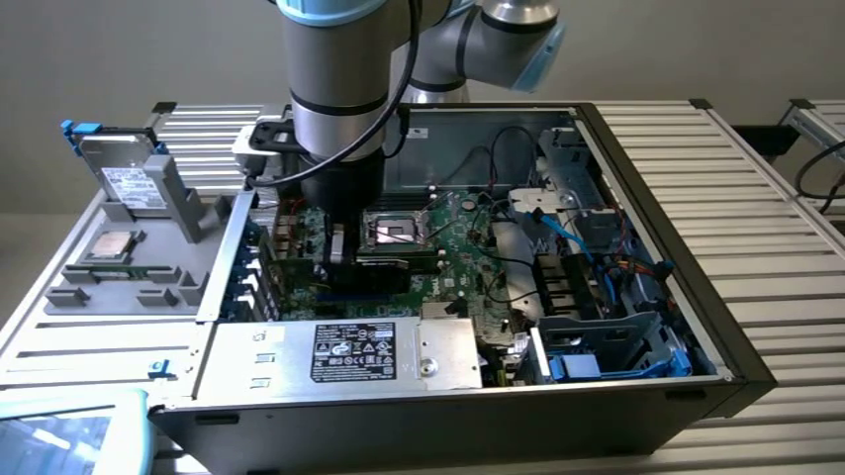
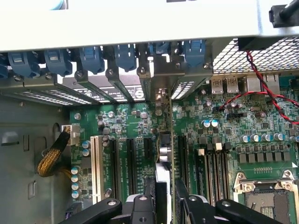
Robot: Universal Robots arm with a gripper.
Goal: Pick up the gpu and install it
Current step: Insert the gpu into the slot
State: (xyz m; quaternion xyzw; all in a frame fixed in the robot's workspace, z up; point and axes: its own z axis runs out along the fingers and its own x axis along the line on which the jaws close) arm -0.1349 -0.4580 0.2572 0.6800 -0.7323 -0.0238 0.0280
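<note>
Wrist view looks straight down along the gripper [image 2: 164, 201], whose two black fingers [image 2: 145, 205] stand partly apart and press against the two faces of the gpu [image 2: 163, 151], clamping it between them. The card stands on edge and appears as a thin strip directly over the green motherboard [image 2: 126, 121]. It lies parallel to the long black expansion slots [image 2: 132, 161], between them and the memory sockets [image 2: 210, 168]. Its far end reaches the rear wall of the case at the row of blue retention clips [image 2: 126, 56].

Whether the card's lower edge sits in a slot cannot be told, since the fingers and the card itself cover that spot. Seen from this edge, the card offers small silver capacitors and a dark body; its green face and black cooler are hard to make out.

From the exterior view, the arm [image 1: 336, 89] reaches down into the open computer case [image 1: 739, 366], and the gripper hides only a small part of the card, just beside the CPU socket [image 1: 394, 233].
</note>
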